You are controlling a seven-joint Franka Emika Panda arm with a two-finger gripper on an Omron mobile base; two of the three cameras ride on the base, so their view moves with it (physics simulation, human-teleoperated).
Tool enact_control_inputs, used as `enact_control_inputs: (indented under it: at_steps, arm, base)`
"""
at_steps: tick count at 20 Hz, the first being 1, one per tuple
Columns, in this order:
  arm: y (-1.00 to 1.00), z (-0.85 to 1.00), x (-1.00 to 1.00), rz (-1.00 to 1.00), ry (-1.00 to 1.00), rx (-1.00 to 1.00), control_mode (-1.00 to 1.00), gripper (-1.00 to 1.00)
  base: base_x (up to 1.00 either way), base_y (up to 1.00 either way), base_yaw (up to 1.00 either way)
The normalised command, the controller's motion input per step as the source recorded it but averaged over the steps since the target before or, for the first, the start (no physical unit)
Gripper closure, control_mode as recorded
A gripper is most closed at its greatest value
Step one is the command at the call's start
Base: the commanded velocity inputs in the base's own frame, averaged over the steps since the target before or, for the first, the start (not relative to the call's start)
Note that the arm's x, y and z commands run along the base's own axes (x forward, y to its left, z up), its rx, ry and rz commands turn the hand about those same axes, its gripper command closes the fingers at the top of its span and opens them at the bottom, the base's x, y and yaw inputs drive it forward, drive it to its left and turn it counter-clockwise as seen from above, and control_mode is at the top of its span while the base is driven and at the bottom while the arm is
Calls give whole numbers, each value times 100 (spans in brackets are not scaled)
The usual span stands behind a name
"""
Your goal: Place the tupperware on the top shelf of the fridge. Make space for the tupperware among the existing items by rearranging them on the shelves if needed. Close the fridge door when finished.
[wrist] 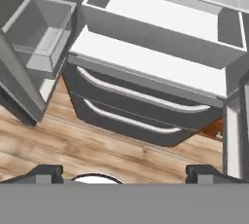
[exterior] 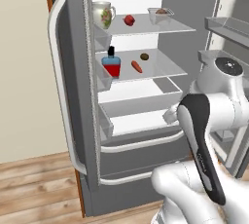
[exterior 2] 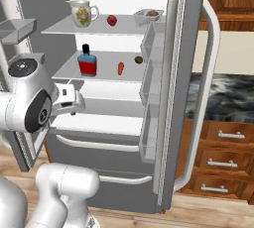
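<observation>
**A:** Where does the job stand?

**B:** The fridge [exterior: 73, 96] stands with both doors swung wide. The tupperware [exterior: 160, 15] already sits on the top shelf [exterior: 170, 27], toward its right end, with brown food inside. On that same shelf a red fruit [exterior: 129, 20] lies near the middle and a floral pitcher [exterior: 103, 13] stands at the left. None of them touch.

**A:** And the shelf below?

**B:** A blue and red bottle [exterior: 112, 65] stands at the left, a carrot [exterior: 137, 66] lies near the middle, and a dark brown lump [exterior: 144, 56] sits just behind the carrot. Nothing looks crowded.

**A:** So what remains?

**B:** By my reckoning the placing is done and the doors are left. Both are still open, so they need pushing shut.

**A:** What is your claw doing?

**B:** My claw [wrist: 124, 172] is spread as wide as it goes, with nothing between its fingers and nothing touching them. It hangs in front of the lower fridge, pointing down at the white drawer tray [wrist: 160, 28], the two grey drawer fronts with pale handles, and the wood floor [wrist: 58, 145]. A clear door bin [wrist: 41, 35] shows at the left of my hand view.
</observation>
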Motion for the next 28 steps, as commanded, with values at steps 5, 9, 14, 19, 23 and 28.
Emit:
enact_control_inputs:
  at_steps: [5,9,14,19,23,28]
  arm:
    - [92,0,-33,27,-9,-26,-100,-100]
    - [100,0,-20,22,0,-33,-100,-100]
    - [100,0,-3,17,0,-38,-100,-100]
    - [100,-10,0,11,0,-41,-100,-100]
    - [100,-21,1,9,0,-39,-100,-100]
    - [100,-22,28,3,0,-35,-100,-100]
  base:
    - [0,0,0]
    - [0,0,0]
    - [0,0,0]
    - [0,0,0]
    - [0,0,0]
    - [0,0,0]
